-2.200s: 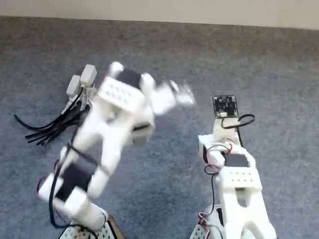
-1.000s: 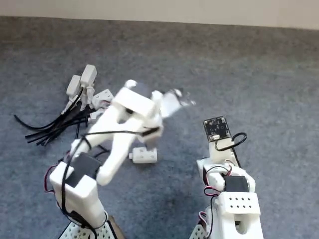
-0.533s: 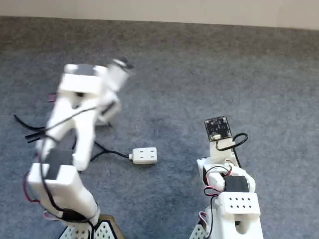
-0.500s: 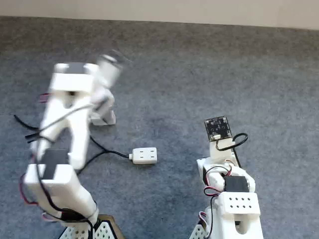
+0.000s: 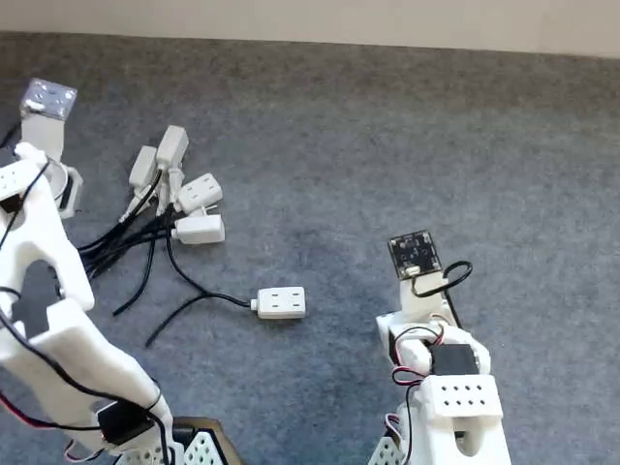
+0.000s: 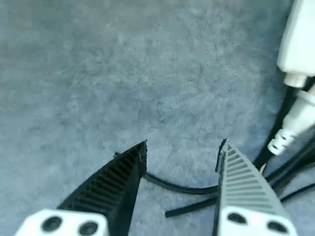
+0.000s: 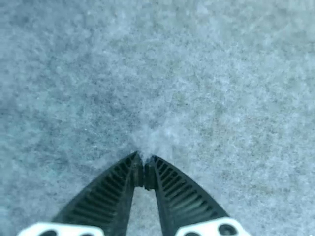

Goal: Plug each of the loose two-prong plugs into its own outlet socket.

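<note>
Left arm (image 5: 44,242) swung out to the far-left edge. High view: white plastic plugs and sockets (image 5: 199,229) bunched on grey carpet (image 5: 387,145) — white rectangular outlet block (image 5: 281,302) lies apart from them. Left wrist: left gripper (image 6: 183,147) spread over a black cord (image 6: 177,187). Right wrist: right gripper (image 7: 144,169) pinched together over carpet.

The left arm (image 5: 39,242) is swung from the middle out toward 9 o'clock, so the plugs (image 5: 170,147) and an outlet (image 5: 281,302) are uncovered. The right arm (image 5: 455,397) is drawn back toward 6 o'clock.
</note>
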